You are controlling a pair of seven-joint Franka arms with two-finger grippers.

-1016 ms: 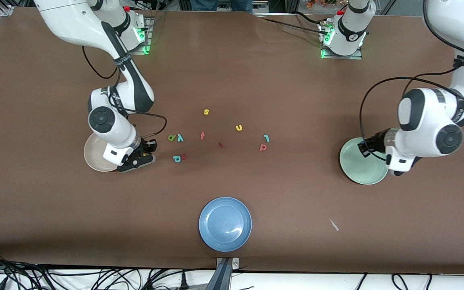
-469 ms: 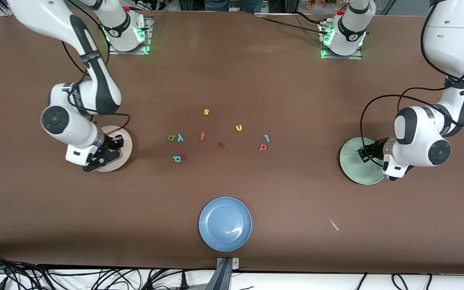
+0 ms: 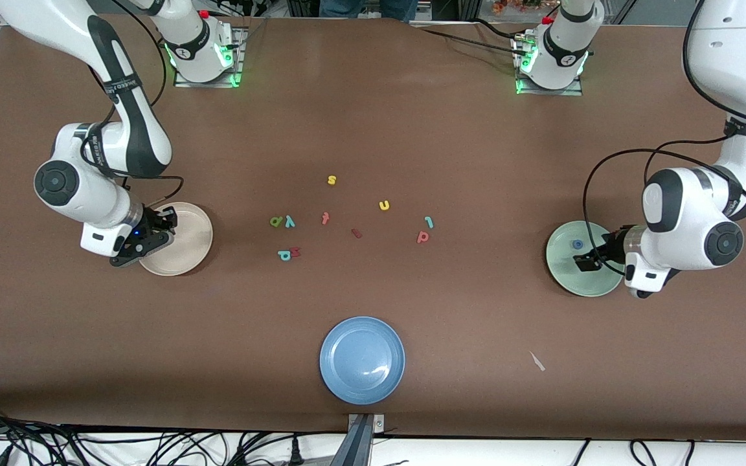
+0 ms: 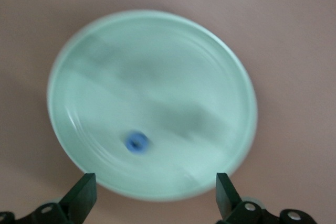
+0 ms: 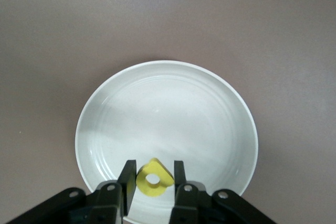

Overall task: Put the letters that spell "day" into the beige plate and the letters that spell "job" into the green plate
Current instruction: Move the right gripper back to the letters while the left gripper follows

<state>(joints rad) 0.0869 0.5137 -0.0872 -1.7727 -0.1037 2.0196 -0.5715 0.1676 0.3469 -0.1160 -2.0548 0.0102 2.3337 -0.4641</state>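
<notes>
My right gripper (image 3: pixel 151 234) hangs over the beige plate (image 3: pixel 186 249), at the rim toward the right arm's end of the table. In the right wrist view it (image 5: pixel 153 169) is shut on the yellow "d" (image 5: pixel 154 180) above the plate (image 5: pixel 168 108). My left gripper (image 3: pixel 588 259) is open over the green plate (image 3: pixel 572 277). The blue "o" (image 3: pixel 577 244) lies in that plate (image 4: pixel 157 66), clear of the wide jaws (image 4: pixel 155 182). On the table lie the green "a" (image 3: pixel 275 221), teal "y" (image 3: pixel 289 221), teal "j" (image 3: pixel 429 222) and salmon "b" (image 3: pixel 423 237).
Other letters lie mid-table: yellow "s" (image 3: pixel 331 180), yellow "u" (image 3: pixel 384 205), red "t" (image 3: pixel 325 219), a dark red piece (image 3: pixel 356 233) and a teal round-bowled letter (image 3: pixel 284 255). A blue plate (image 3: pixel 362 360) sits nearest the front camera. A pale scrap (image 3: pixel 537 361) lies beside it.
The right arm swung from beside the letters to over the beige plate with the yellow "d". The left gripper opened and the blue "o" now lies in the green plate.
</notes>
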